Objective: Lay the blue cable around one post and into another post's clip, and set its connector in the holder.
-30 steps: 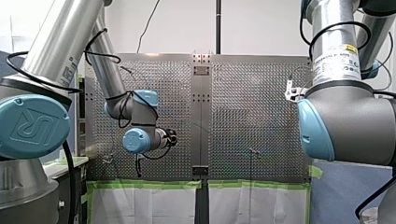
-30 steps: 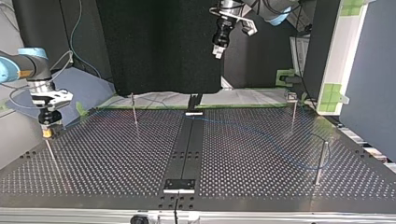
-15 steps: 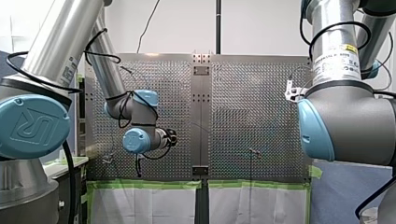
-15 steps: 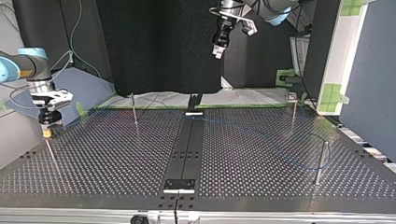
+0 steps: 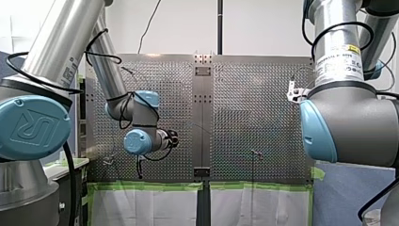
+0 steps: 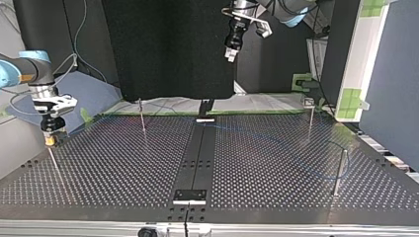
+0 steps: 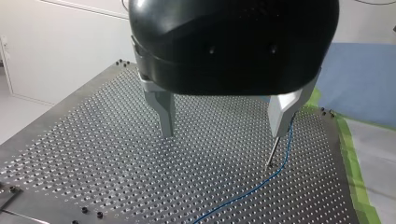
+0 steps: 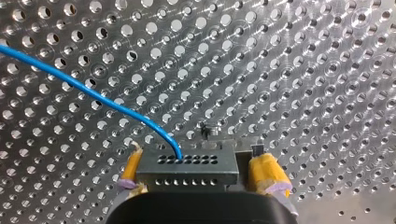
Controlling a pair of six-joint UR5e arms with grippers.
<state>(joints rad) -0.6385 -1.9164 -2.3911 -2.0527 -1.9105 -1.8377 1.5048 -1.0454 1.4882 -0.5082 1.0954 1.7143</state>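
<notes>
In the right wrist view my right gripper (image 8: 198, 170) is open, with its yellow pads (image 8: 264, 170) on either side of a dark grey connector (image 8: 187, 165). The blue cable (image 8: 88, 91) runs out of the connector across the perforated plate. At the top view's left this gripper (image 6: 49, 140) hangs just over a thin post (image 6: 53, 160). My left gripper (image 7: 222, 133) is open and holds nothing. It sits high above the table (image 6: 230, 54). Past its fingers the cable (image 7: 261, 184) passes beside a post (image 7: 272, 151). In the top view the cable (image 6: 276, 141) curves around the post at the right (image 6: 339, 173).
Two more posts stand at the table's far side in the top view, one left of centre (image 6: 142, 116) and one with a clip on top at the right (image 6: 310, 118). A dark centre strip (image 6: 197, 158) divides the plate. Green tape (image 5: 150, 186) edges the table.
</notes>
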